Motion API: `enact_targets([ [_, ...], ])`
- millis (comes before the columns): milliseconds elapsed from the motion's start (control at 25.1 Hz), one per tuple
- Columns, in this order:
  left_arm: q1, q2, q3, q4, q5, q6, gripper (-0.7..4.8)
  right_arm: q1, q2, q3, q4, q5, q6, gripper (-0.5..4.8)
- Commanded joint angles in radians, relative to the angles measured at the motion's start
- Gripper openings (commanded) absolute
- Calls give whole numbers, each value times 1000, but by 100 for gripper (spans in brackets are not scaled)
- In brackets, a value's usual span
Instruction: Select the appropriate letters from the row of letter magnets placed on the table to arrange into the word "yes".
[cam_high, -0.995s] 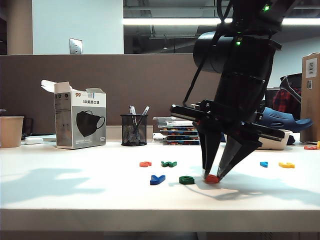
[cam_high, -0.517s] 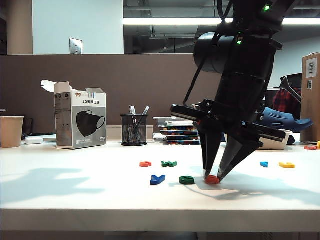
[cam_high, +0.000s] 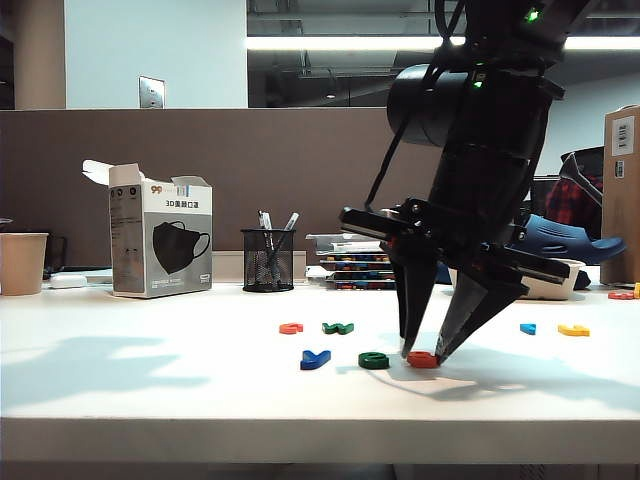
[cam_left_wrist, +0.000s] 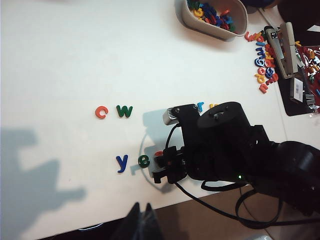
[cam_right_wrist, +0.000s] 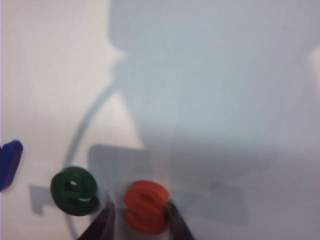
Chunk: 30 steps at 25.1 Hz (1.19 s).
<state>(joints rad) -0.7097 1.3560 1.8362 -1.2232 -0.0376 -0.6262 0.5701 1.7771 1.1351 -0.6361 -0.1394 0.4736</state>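
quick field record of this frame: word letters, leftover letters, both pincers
word: blue y, green e, red s in a line on the table
leftover: orange c, dark green w behind them
right pincer: open, fingertips either side of the s, not gripping
left pincer: out of view, raised off to the side

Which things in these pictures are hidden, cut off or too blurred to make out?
- Left gripper: left wrist view, only dark tips at the picture's edge; jaw state unclear.
- Red "s": left wrist view, mostly covered by the right arm.
- Blue "y": right wrist view, cut by the edge.
- Right gripper: right wrist view, fingers blurred beside the "s"; contact unclear.
- Tray letters: too small to read.
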Motion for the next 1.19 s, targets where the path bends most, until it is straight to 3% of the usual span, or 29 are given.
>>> enact_targets([
  [40,0,-4,3,6,-4,-2,-5,2,13,-11,-47,6,2,141],
  [199,0,-4,3,6,-4,-2,-5,2,13,-11,-42,6,2,186],
  [1193,0,-4,3,6,-4,-2,-5,-31,13,-9,-36,6,1,185],
])
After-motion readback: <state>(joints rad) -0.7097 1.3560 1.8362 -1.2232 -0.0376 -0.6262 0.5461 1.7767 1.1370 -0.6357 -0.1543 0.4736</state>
